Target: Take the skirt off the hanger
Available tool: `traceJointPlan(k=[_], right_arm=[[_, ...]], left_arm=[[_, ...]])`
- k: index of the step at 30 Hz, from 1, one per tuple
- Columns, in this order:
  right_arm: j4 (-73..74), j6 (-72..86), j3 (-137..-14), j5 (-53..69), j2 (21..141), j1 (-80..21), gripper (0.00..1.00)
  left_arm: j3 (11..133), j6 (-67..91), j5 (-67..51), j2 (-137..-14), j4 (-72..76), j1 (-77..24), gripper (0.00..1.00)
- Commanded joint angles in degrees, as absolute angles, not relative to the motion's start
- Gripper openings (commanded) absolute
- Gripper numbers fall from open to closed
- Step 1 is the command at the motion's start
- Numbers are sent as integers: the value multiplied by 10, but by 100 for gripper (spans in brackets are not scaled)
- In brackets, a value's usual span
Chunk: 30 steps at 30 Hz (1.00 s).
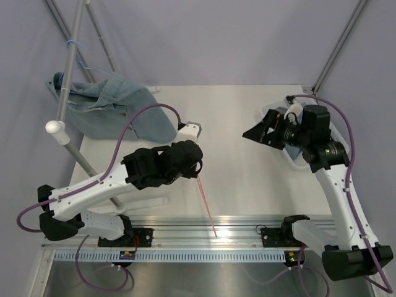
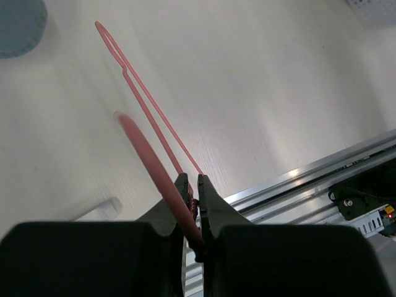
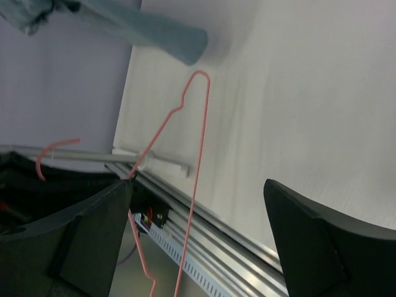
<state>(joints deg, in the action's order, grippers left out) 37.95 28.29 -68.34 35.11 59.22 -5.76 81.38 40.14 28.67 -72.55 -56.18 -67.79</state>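
The blue denim skirt (image 1: 111, 108) hangs from the rack at the back left, and is on a blue hanger. It also shows as blue cloth in the left wrist view (image 2: 18, 25) and the right wrist view (image 3: 154, 34). The thin pink wire hanger (image 1: 207, 207) slants over the table's front middle. My left gripper (image 1: 195, 167) (image 2: 192, 182) is shut on the hanger (image 2: 148, 158) near its hook. My right gripper (image 1: 258, 127) (image 3: 198, 204) hovers at the right, open and holding nothing, with the hanger (image 3: 199, 154) seen far beyond its fingers.
A grey rack pole (image 1: 71, 62) with a white end cap (image 1: 55, 127) leans over the left side. An aluminium rail (image 1: 216, 226) runs along the front edge. A white tray-like object (image 1: 296, 162) lies under the right arm.
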Motion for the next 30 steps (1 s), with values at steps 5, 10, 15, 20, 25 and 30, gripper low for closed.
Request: traceJointPlan(k=[5, 10, 15, 20, 25, 30], right_arm=[[445, 288, -671, 168, 489, -291, 81], [511, 265, -700, 34, 507, -424, 75], [503, 261, -649, 12, 472, -481, 51], [476, 269, -595, 4, 431, -506, 45], [483, 272, -617, -28, 460, -548, 47], [503, 292, -650, -111, 507, -645, 54]], left_arm=[[897, 463, 388, -754, -611, -665, 0], [1093, 428, 395, -890, -731, -635, 0], [1209, 414, 381, -942, -796, -608, 0], [1230, 407, 358, -950, -814, -577, 0], [1196, 397, 359, -944, -803, -559, 0], [1182, 384, 352, -945, -788, -546, 0]])
